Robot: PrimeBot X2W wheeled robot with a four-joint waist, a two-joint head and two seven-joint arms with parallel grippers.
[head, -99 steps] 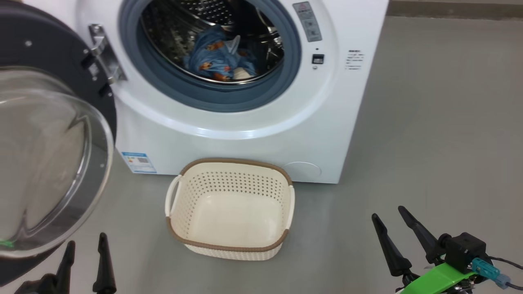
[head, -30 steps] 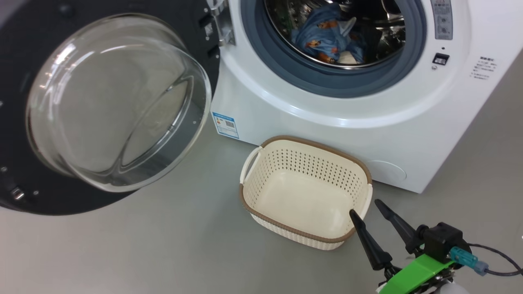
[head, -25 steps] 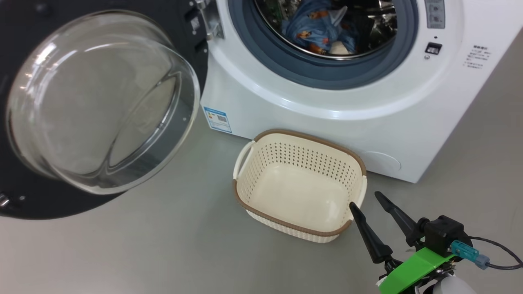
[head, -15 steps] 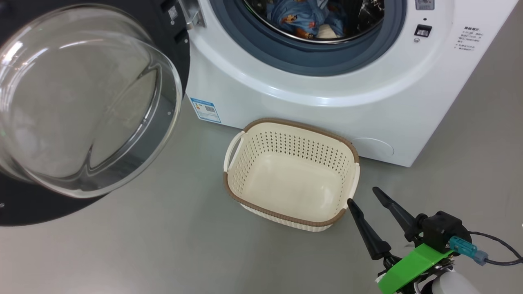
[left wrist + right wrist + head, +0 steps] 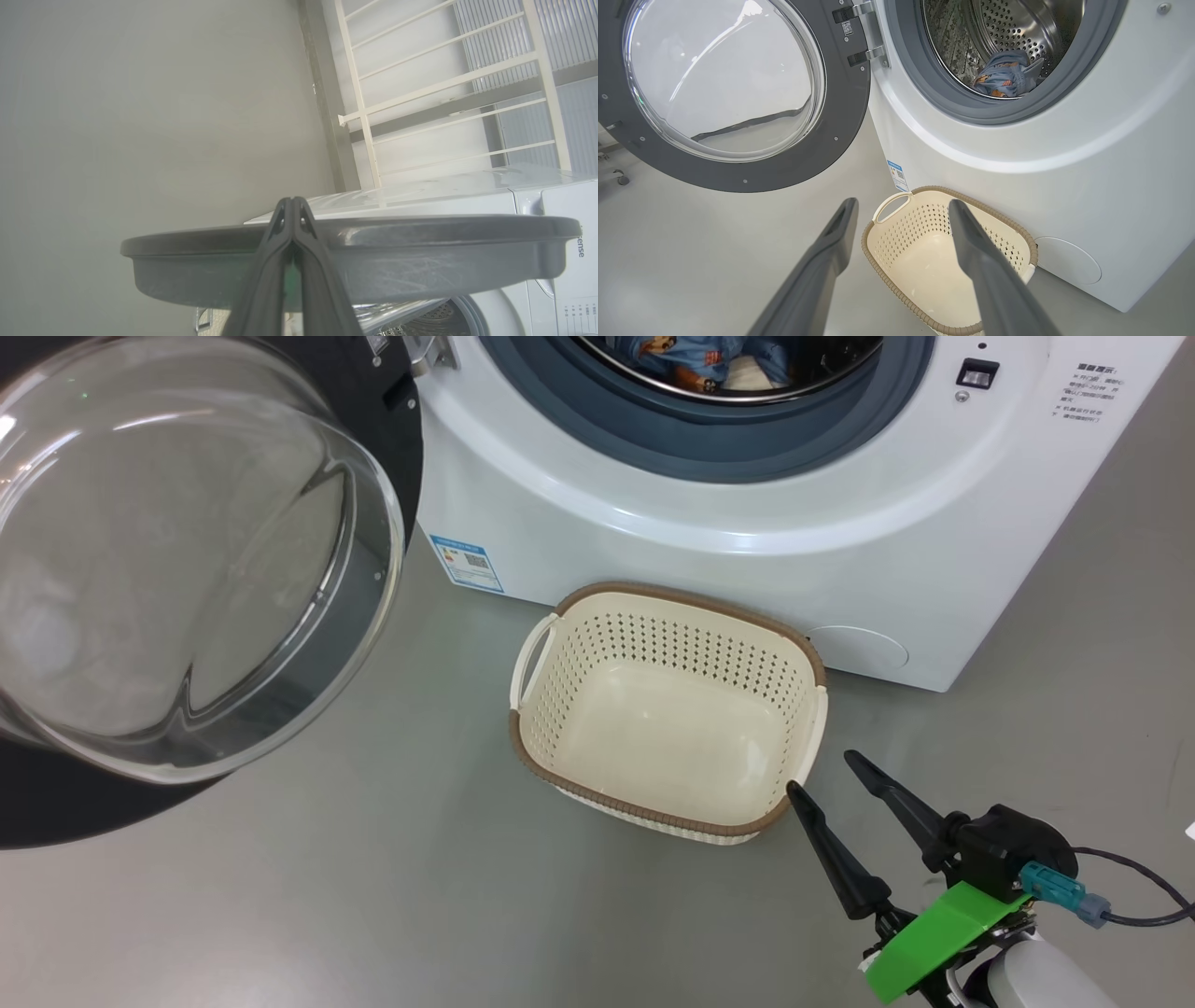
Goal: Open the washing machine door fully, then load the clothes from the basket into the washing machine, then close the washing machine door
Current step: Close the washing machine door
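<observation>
Washer [image 5: 653, 551] is standing at 12 o'clock in my head view, mouth gaping. Door [image 5: 177, 560] is hanging swung wide out at 9 to 10 o'clock, its glass bowl bulging toward me inside the black rim.

Clothes [image 5: 1004, 77] are lying low in the drum [image 5: 1008, 28], blue with orange print, behind the grey-blue seal [image 5: 709, 448].

Basket [image 5: 686, 649] is sitting on the floor [image 5: 373, 896] at centre, just in front of the washer, its bare cream bottom showing. A blue sticker [image 5: 465, 563] is sitting on the washer at 11 o'clock from the basket.

My right fingers [image 5: 821, 772] are hovering at 4 o'clock, spread wide and grasping nothing. Their tips are just beside the basket's near right corner and pointing toward 11 o'clock. From that wrist, the basket is showing between them.

My left fingers [image 5: 292, 201] are clenched tight together. From that wrist, the door's dark edge is running behind them from 9 to 3 o'clock. I cannot tell whether they are touching it.
</observation>
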